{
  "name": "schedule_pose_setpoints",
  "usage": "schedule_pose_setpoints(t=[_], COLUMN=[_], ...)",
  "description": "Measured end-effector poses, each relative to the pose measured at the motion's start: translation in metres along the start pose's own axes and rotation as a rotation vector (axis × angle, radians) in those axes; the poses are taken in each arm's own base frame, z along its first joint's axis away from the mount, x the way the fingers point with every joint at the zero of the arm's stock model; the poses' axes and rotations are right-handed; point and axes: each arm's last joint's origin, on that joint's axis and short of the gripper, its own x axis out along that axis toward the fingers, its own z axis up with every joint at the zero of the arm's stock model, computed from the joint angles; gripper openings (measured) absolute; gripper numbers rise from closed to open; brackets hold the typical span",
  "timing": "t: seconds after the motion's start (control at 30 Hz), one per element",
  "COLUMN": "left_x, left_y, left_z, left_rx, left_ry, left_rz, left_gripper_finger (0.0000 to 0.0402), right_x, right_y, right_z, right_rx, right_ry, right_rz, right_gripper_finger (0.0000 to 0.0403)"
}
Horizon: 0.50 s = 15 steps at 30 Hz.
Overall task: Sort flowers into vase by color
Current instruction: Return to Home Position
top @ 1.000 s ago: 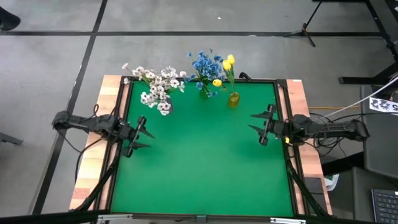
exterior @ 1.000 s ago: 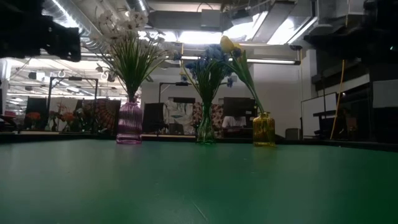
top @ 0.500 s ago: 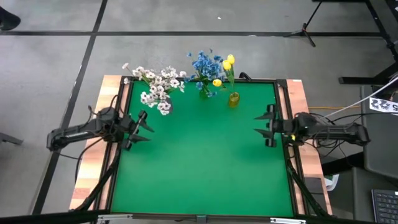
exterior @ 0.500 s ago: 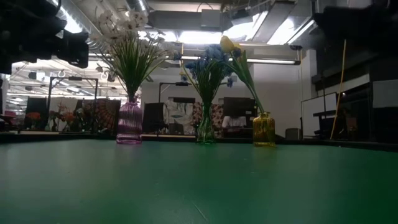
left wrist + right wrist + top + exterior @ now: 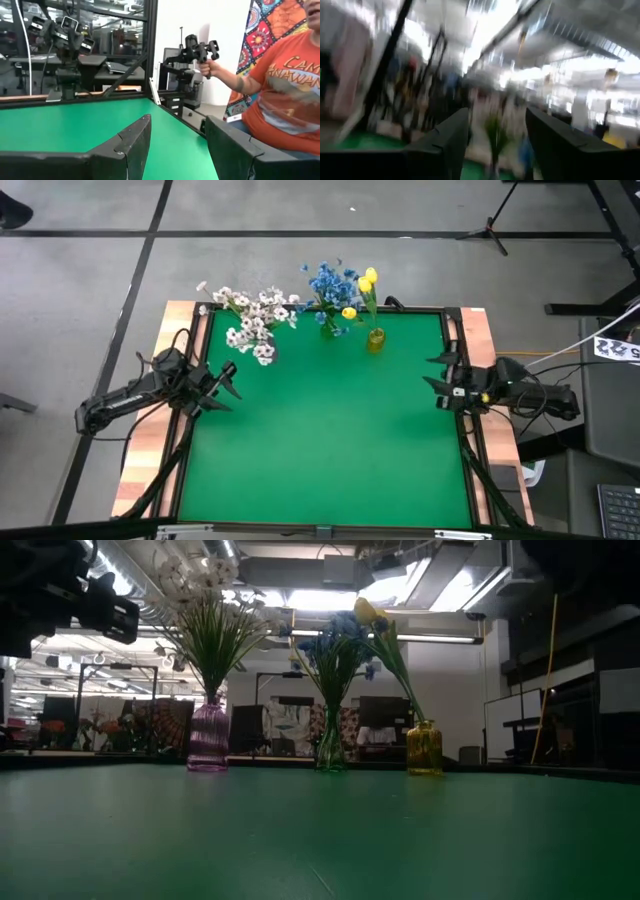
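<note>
Three vases stand along the green table's far edge. White flowers (image 5: pixel 254 320) fill a purple vase (image 5: pixel 208 736), blue flowers (image 5: pixel 327 284) a green vase (image 5: pixel 331 752), and yellow flowers (image 5: pixel 365 284) a yellow vase (image 5: pixel 424 747); all stems stand inside the vases. My left gripper (image 5: pixel 228 384) hovers open at the table's left edge, nothing between its fingers (image 5: pixel 134 145). My right gripper (image 5: pixel 437 373) hovers open at the right edge, also with nothing in it. Both stay well short of the vases.
The green mat (image 5: pixel 320 440) lies inside a black frame (image 5: pixel 142 470). Beyond the table, the left wrist view shows a person in an orange shirt (image 5: pixel 285 95) holding up a hand-held device (image 5: pixel 201 50).
My left arm has swung round, so its gripper now slants toward the table's near right and has rolled; it sits slightly nearer the far edge. My right gripper has drawn back toward the right edge, risen and tipped upward. Both have stayed open. The flowers have not moved.
</note>
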Motion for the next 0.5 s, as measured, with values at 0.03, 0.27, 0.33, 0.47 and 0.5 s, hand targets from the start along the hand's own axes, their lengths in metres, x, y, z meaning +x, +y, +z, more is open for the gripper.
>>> schedule_pose_setpoints(t=[0.03,0.27,0.33,0.47,0.5], left_x=[0.0,-0.001,-0.001,-0.001,-0.001], left_y=[0.0,0.0,0.0,0.0,0.0], left_z=[-0.001,-0.003,-0.003,-0.006,-0.006], left_rx=[-0.004,-0.018,-0.014,0.028,0.039], left_ry=[0.004,0.03,0.031,0.045,0.047], left_rz=[0.006,-0.031,-0.034,-0.033,-0.033], left_gripper_finger=[0.0182,0.0182,0.0182,0.0182,0.0182], right_x=[0.0,-0.004,-0.004,-0.006,-0.007], right_y=[0.0,0.006,0.008,0.013,0.014], right_z=[-0.002,-0.022,-0.025,-0.036,-0.039], right_rx=[-0.008,-0.069,-0.075,-0.066,-0.059], right_ry=[0.051,0.286,0.303,0.332,0.331], right_rz=[-0.004,0.053,0.062,0.107,0.129], right_gripper_finger=[0.0198,0.0198,0.0198,0.0198,0.0198])
